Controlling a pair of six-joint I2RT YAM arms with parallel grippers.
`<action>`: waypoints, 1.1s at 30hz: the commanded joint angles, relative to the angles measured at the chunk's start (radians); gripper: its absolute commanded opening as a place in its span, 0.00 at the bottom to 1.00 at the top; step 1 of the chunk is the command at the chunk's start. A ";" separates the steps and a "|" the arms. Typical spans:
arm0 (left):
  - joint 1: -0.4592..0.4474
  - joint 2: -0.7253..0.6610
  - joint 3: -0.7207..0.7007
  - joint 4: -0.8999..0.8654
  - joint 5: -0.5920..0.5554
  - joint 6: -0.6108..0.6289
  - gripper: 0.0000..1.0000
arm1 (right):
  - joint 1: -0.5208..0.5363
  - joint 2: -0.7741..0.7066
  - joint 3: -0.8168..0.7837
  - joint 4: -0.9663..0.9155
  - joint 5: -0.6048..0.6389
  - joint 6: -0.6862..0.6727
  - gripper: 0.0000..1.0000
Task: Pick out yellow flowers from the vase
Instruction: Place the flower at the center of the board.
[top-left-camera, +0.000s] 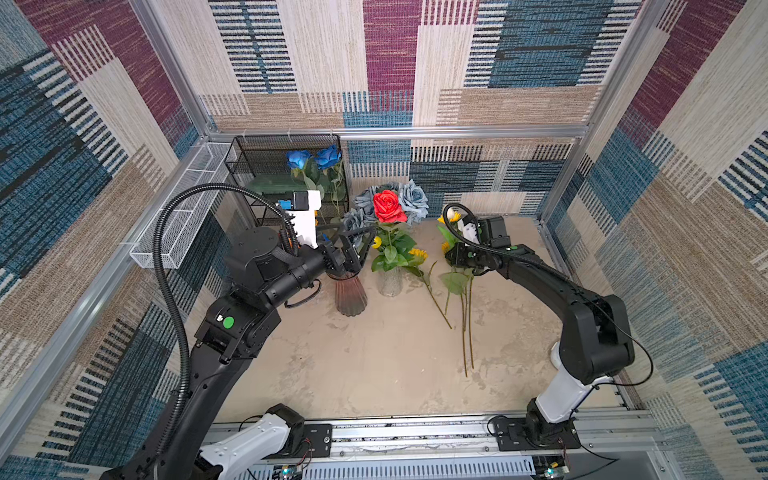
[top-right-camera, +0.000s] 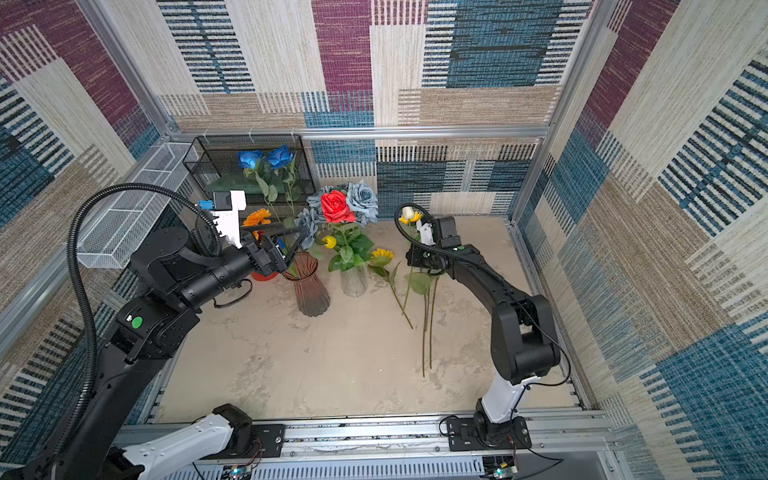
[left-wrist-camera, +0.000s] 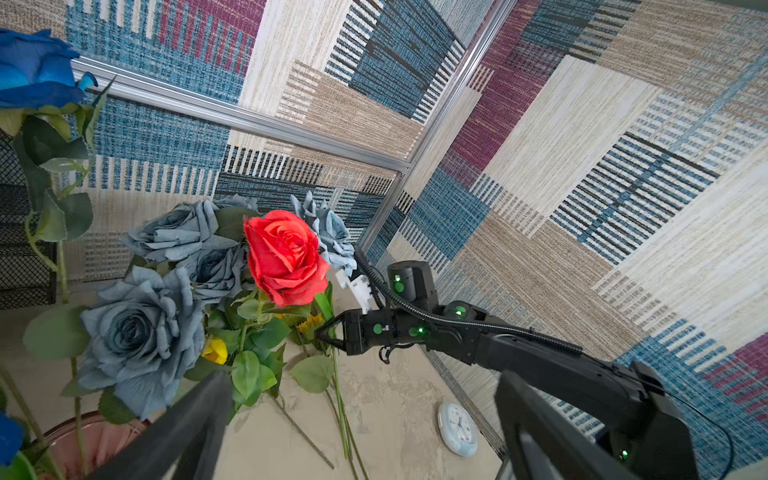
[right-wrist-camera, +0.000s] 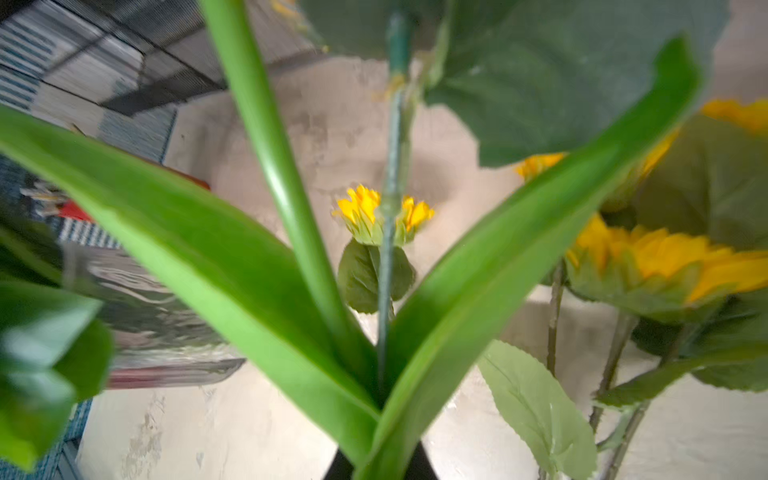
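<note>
Patchwork walls (top-left-camera: 390, 50) ring your beige table (top-left-camera: 374, 365); your left gripper (left-wrist-camera: 363, 376) gapes empty, and your right gripper (left-wrist-camera: 324, 332) clamps a pale tulip (top-right-camera: 408, 212) by its stem.

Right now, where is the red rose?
In both top views the red rose stands in the clear vase at back centre, among grey-blue roses.

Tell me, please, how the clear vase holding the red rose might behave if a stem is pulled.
The clear vase looks narrow under a tall bunch, the red rose well above its rim, so it may tip if a stem drags sideways. It looks like glass: probably heavy enough to stay for a straight upward pull, but likely fragile if it falls.
</note>
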 joint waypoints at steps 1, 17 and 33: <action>0.006 -0.004 0.006 -0.008 -0.017 0.032 0.99 | 0.006 0.055 0.037 -0.071 -0.012 -0.031 0.00; 0.059 -0.021 -0.045 0.007 -0.020 -0.002 0.99 | 0.020 0.235 0.128 -0.140 0.096 -0.059 0.31; 0.100 -0.019 -0.074 0.024 0.002 -0.034 0.99 | 0.023 0.044 0.075 -0.077 0.047 -0.018 0.52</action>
